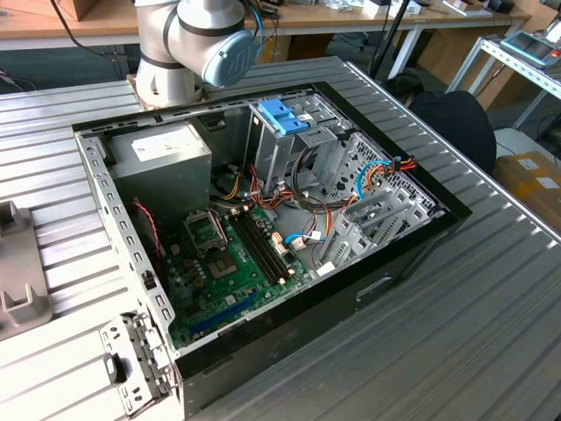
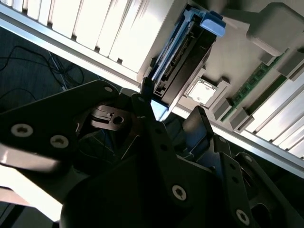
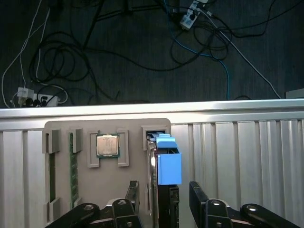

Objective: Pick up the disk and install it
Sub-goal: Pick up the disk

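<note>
Status of the gripper (image 3: 164,194): open. In both wrist views its two black fingers (image 3: 197,199) stand one on each side of the disk (image 3: 167,166), with a gap showing on both sides. Nothing is clamped.

Location of the disk: it stands on edge in a slot of a grey holder tray (image 3: 128,142) on the ribbed aluminium table (image 3: 237,156). The same tray carries a processor chip (image 3: 108,145) and a memory stick (image 3: 73,171). In the exterior view the open computer case (image 1: 412,254) lies mid-table, the arm's base (image 1: 188,44) is at eleven o'clock from it, and the drive cage's blue latch (image 1: 285,116) is at twelve o'clock inside it.

Handling, in my judgement: the metal body is stiff and dense, heavy for its size, and will not take knocks. Its flat faces look smooth and may slip. The blue plastic carrier is the weaker part and may flex. I would grip across the two broad metal faces, clear of the blue tab.

Writing: none is legible on the disk. The power supply (image 1: 162,153) bears a pale label whose print I cannot make out.
</note>
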